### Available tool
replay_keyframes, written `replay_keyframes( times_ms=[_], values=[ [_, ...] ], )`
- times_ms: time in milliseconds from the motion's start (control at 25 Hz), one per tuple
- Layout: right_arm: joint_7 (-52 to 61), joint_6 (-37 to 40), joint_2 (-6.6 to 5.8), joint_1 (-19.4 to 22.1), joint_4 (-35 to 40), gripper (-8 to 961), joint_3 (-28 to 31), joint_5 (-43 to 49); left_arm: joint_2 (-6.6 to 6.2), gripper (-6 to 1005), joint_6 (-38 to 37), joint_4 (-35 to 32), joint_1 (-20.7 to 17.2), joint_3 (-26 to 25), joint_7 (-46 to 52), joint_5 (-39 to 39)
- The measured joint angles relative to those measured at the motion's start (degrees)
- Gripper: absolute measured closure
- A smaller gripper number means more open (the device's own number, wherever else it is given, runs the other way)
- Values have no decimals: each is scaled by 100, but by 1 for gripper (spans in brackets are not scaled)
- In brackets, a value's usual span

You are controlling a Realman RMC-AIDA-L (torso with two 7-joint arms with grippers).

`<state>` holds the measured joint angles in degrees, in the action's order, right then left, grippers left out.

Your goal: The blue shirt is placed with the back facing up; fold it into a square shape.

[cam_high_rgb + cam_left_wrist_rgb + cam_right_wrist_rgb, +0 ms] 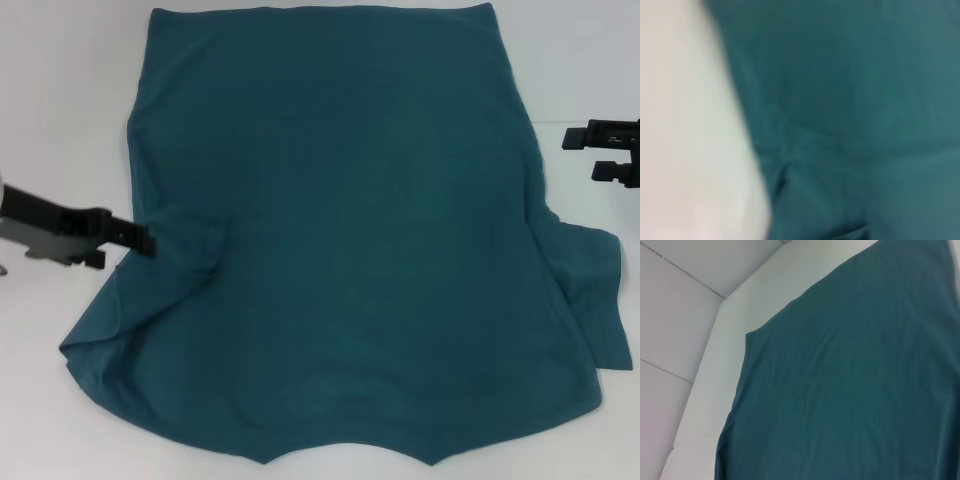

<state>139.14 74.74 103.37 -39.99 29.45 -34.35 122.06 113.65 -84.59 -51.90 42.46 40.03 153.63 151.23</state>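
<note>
My left claw opens above the blue shirt at its left sleeve seam, right claw parked open; a thin pinch could slip, bunching the fold.

A white table is lying bare at nine, three and twelve o'clock. In the right wrist view, a tiled wall is showing beyond its edge.

No text, label, brand, number or sign can be read anywhere; only the plain back of the blue shirt is shown.
</note>
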Motion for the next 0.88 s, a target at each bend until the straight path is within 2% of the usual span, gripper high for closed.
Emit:
replay_keyframes(
  times_ms=[120, 400, 560, 600, 720, 800, 880],
  values=[
    [15, -19, -1, 10, 0, 71, 10, 0, 56, 201, 205, 6, -155, 19, 68, 32],
    [16, -22, 13, 11, -10, 72, 11, -16, 153, 202, 356, 390, -192, 43, -141, -19],
    [8, 21, 15, 9, -11, 73, 10, -17, 208, 202, -236, 371, -186, -149, -862, -461],
    [3, 33, 13, 9, -3, 73, 9, -16, 198, 203, -552, 312, -210, -276, -1149, -710],
    [-72, 114, -9, 18, 6, 74, 5, -16, 53, 203, -1452, 243, -319, -628, -1861, -1265],
    [-184, 144, -13, 47, 10, 74, 10, -32, -8, 203, -1604, 216, -412, -749, -1952, -1290],
    [-294, 145, -2, 80, 23, 74, 33, -46, 20, 204, -1594, 162, -544, -949, -2053, -1335]
  ],
)
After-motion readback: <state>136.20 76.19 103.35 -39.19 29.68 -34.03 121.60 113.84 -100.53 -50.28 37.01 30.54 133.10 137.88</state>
